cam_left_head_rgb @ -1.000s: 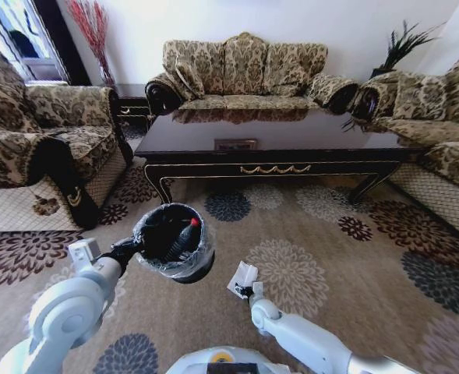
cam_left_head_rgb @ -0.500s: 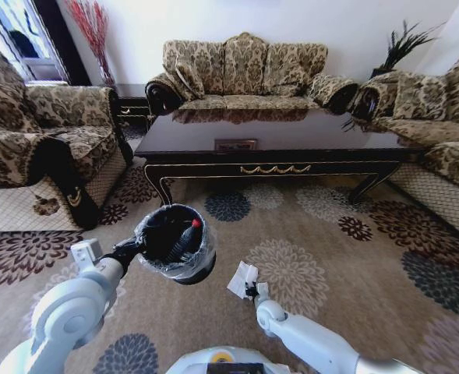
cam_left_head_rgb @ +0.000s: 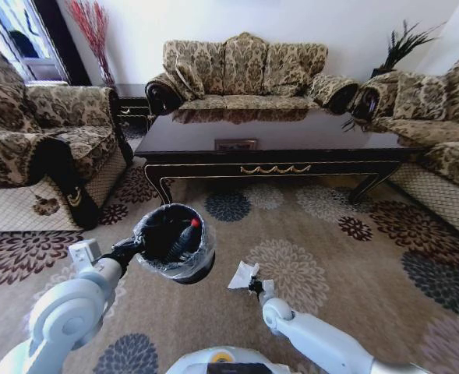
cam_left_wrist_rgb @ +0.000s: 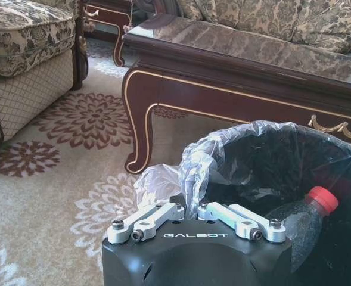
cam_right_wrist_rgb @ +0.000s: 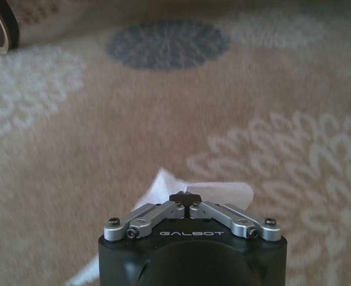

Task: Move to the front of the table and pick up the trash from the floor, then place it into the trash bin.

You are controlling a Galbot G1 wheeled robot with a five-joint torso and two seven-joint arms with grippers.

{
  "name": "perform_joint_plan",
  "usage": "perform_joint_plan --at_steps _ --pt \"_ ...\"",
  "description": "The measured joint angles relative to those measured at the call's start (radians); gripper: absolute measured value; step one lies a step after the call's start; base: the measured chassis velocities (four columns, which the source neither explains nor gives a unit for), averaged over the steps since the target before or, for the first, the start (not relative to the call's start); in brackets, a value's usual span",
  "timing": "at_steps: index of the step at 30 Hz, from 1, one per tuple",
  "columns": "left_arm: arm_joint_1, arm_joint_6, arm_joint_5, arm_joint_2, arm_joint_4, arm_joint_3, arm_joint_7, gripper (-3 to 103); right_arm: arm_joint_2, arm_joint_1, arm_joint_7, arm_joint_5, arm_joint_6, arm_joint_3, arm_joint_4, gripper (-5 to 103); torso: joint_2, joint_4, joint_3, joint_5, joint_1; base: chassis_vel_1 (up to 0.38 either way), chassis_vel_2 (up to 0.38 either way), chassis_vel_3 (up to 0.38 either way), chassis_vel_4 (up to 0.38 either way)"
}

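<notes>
Holding: right gripper [cam_left_head_rgb: 254, 286] is pinched closed on the napkin [cam_left_head_rgb: 244, 275], which is up off the carpet [cam_left_head_rgb: 330, 257], out in front of the table [cam_left_head_rgb: 276, 140]
Napkin feel: thin folded paper, basically weightless and floppy (my guess is it'll flutter or slide if the pinch loosens at all)
Grip spot: the right wrist view shows the fingertips [cam_right_wrist_rgb: 186, 199] closed on one edge, with the rest of the sheet fanning out past them; a bite on the folded, thicker part would probably hold better than a single-ply corner
Bin: trash bin [cam_left_head_rgb: 174, 241] is held up by the left gripper [cam_left_wrist_rgb: 190, 210], clamped shut over the rim and the crinkly liner [cam_left_wrist_rgb: 163, 182]
Bin feel: light plastic bucket, but that bag looks slick, so the rim could creep in the jaws
Already inside: a clear bottle with a red cap [cam_left_wrist_rgb: 322, 199]
Gap: napkin is near the bin, just to its right, not yet over the opening
</notes>
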Motion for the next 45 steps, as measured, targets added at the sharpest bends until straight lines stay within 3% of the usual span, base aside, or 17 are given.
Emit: perform_joint_plan --at_steps 6,14,25,29,32,39,45 --pt "-0.001 0.000 0.013 -0.011 0.007 0.021 0.000 4 -0.062 -0.024 0.000 0.023 0.000 0.087 0.159 0 0.000 0.0000 0.000 0.0000 0.000 0.000 0.000 0.000 0.000" --pt "0.003 0.000 0.033 -0.027 0.012 0.057 0.003 4 -0.203 -0.034 -0.039 0.031 0.019 0.271 0.372 0 0.000 0.0000 0.000 -0.0001 0.000 0.000 0.000 0.000 0.000" --pt "0.007 0.001 0.035 -0.043 0.023 0.083 0.004 4 -0.276 -0.002 -0.104 0.033 0.078 0.386 0.522 0 0.000 0.0000 0.000 0.0000 0.000 0.000 0.000 0.000 0.000" --pt "0.009 0.003 0.035 -0.047 0.025 0.088 0.005 4 -0.308 0.021 -0.176 0.027 0.128 0.395 0.562 0 0.000 0.0000 0.000 -0.0001 0.000 0.000 0.000 0.000 0.000" --pt "0.011 0.004 0.035 -0.049 0.024 0.091 0.007 4 -0.346 0.045 -0.305 0.013 0.201 0.394 0.604 0 0.000 0.0000 0.000 -0.0002 0.000 0.000 0.000 0.000 0.000" --pt "0.015 0.007 0.035 -0.060 0.020 0.102 0.010 4 -0.351 0.077 -0.446 0.013 0.264 0.376 0.671 0 0.000 0.0000 0.000 -0.0002 0.000 0.000 0.000 0.000 0.000" --pt "0.017 0.007 0.037 -0.071 0.020 0.111 0.018 4 -0.341 0.109 -0.617 -0.028 0.350 0.310 0.669 0 0.000 0.0000 0.000 -0.0001 0.000 0.000 0.000 0.000 0.000"
